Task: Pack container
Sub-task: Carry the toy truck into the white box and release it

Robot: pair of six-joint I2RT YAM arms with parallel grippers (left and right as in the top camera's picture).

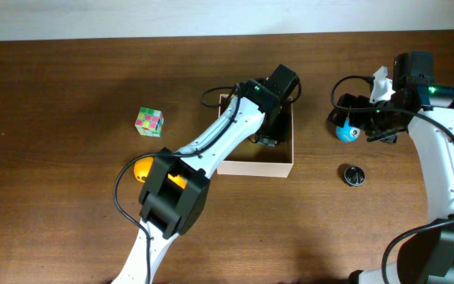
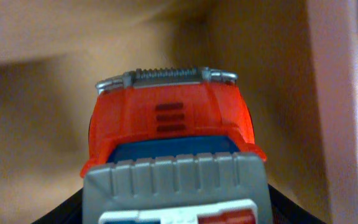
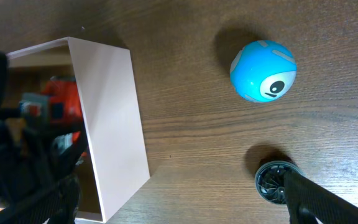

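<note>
setting the red truck (image 2: 173,124) flat inside the container (image 1: 254,168), whose right wall faces the blue ball (image 1: 347,132), seems best; left fingers (image 2: 58,214) grip the truck, right fingers (image 3: 328,199) grip nothing.

A blue ball (image 3: 263,70) lies on the wooden surface (image 3: 191,140), right of the container (image 3: 107,124). An orange toy (image 3: 66,99) sits left of the container.

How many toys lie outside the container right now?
4: puzzle cube and orange toy left of the container, blue ball and black wheel right of it. The left arm may hide more.
</note>
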